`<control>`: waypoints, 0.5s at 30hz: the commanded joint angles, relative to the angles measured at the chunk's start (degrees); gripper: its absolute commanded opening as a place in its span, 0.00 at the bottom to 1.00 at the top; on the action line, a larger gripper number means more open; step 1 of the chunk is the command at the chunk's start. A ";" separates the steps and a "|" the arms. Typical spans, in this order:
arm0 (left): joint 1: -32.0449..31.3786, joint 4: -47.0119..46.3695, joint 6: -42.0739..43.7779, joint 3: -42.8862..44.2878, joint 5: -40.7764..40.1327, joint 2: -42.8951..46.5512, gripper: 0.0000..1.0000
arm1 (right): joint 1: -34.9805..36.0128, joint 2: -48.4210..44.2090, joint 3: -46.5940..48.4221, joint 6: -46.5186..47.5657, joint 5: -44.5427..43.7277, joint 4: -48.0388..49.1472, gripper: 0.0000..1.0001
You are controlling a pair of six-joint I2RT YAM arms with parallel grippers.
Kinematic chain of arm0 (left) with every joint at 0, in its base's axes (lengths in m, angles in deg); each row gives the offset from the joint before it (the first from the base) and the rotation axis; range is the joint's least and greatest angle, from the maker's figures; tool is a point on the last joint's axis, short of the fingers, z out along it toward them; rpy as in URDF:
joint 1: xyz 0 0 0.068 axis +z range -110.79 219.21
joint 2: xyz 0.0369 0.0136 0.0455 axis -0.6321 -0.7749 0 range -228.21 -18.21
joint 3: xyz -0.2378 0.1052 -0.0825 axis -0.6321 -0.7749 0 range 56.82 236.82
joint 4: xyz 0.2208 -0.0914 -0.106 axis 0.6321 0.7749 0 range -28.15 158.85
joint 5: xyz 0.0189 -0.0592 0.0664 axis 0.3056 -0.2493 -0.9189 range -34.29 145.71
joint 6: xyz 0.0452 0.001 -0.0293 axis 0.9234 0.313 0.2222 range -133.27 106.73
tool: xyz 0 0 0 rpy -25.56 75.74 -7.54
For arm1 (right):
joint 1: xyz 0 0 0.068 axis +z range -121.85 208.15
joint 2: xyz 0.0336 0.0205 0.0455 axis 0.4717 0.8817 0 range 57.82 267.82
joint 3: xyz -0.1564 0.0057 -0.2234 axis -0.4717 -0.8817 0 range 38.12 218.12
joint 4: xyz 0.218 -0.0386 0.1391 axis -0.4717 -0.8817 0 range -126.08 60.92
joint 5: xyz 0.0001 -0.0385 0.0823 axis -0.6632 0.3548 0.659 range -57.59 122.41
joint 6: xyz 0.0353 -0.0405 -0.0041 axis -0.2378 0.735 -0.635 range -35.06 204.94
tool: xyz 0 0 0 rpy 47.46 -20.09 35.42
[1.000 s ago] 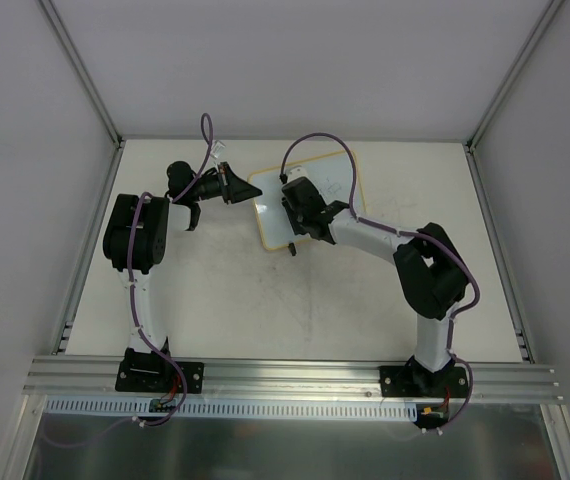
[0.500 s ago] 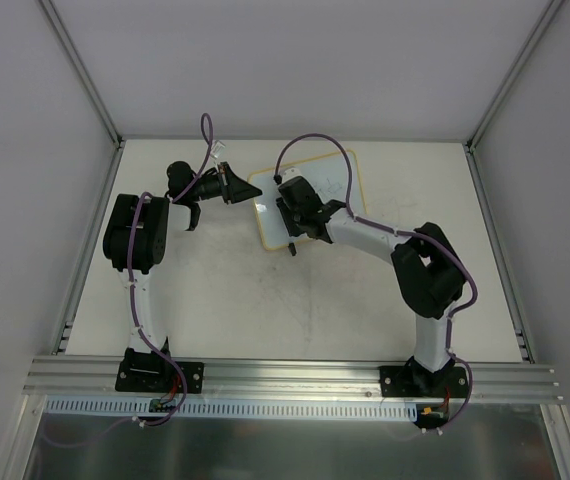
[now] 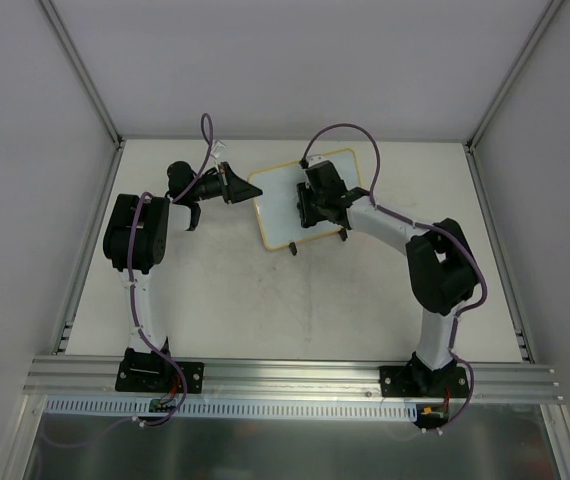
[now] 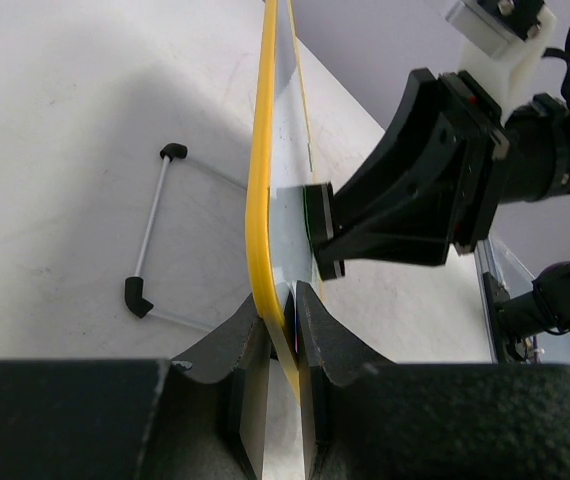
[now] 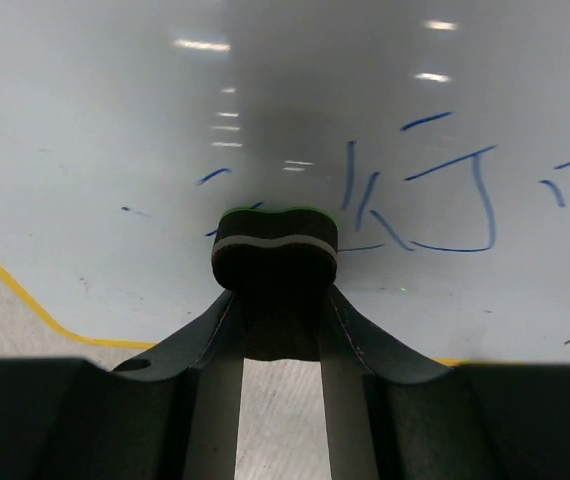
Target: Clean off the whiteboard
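Whiteboard (image 3: 277, 212) lay at far middle of table (image 3: 265, 310), between both arms. Judged light, thin, stiff. Glossy face slippery, so likely to skid under rubbing unless pinned. Best hold: yellow rim (image 4: 261, 160), clear of writing. Blue marks (image 5: 445, 200) showed on face, unwiped. Left gripper (image 4: 283, 300) was narrowed onto rim at board's left corner, jaws pinching it. Right gripper (image 5: 275, 300) was clamped on black eraser (image 5: 275, 245), pad apparently touching board face beside marks.

Left gripper (image 4: 280, 300) clamped; right gripper (image 5: 276, 300) clamped, arm outstretched.
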 commanded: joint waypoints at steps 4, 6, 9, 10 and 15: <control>-1.21 -4.51 3.90 -0.55 5.59 2.61 0.00 | -8.28 -0.83 -2.55 0.37 -8.15 1.70 0.00; -1.21 -4.51 3.99 -0.55 5.68 2.52 0.00 | -9.42 -1.28 -3.43 0.55 -8.76 1.61 0.00; -1.21 -4.42 3.90 -0.46 5.68 2.52 0.00 | -10.83 -1.72 -4.31 0.72 -9.29 1.61 0.00; -1.21 -4.42 3.90 -0.46 5.68 2.61 0.00 | -11.09 -1.80 -4.40 0.55 -9.47 1.52 0.00; -1.21 -4.42 3.99 -0.63 5.59 3.05 0.00 | -11.53 -1.72 -4.40 0.81 -8.51 1.34 0.00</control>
